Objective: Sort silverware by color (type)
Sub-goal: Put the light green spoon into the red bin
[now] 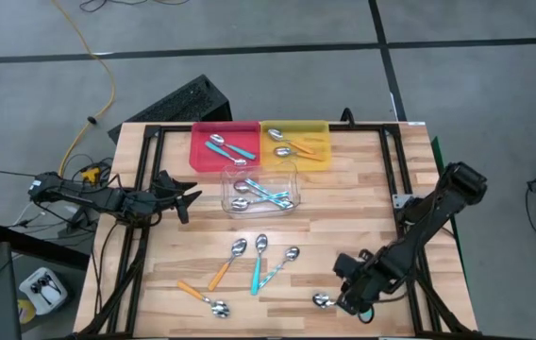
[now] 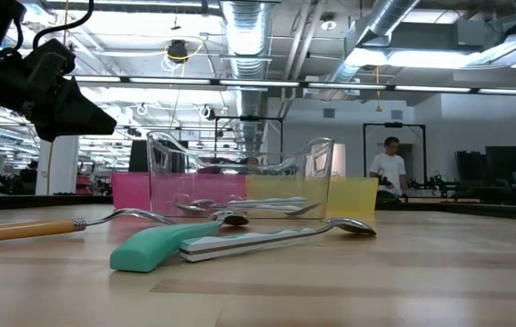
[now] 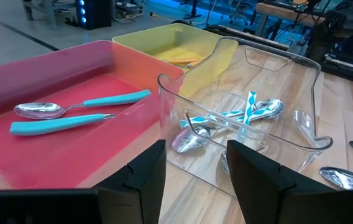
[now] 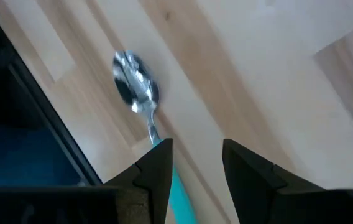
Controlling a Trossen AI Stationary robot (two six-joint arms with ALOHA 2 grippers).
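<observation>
Look first at the three trays ahead of your left gripper (image 3: 192, 177), whose jaws stand apart with nothing between them. The red tray (image 1: 204, 158) holds two teal-handled spoons (image 3: 80, 112) lying nearly parallel, bowls at opposite ends. The yellow tray (image 1: 315, 127) beside it holds two orange-handled spoons (image 1: 296, 148). The clear tray (image 1: 233, 176), nearest those jaws and touching the front of the other two, holds pale blue spoons (image 3: 242, 115) crossed over one another. Your right gripper (image 4: 195, 165) sits low at the near right part of the table (image 1: 362, 189), jaws apart, at the handle of a teal spoon (image 4: 140, 102); you cannot tell from the pictures whether the fingers touch it. That spoon's long axis runs straight out from between the jaws, its shiny bowl pointing away from the gripper and lying close to the table's edge. Between the two grippers, on the bare wood, you have four loose spoons: an orange one (image 1: 226, 264), a teal one (image 1: 258, 264) and a pale blue one (image 1: 282, 264) fanned with bowls toward the trays, and another orange one (image 1: 200, 297) lying slantwise nearer the front edge, bowl toward the right gripper.
</observation>
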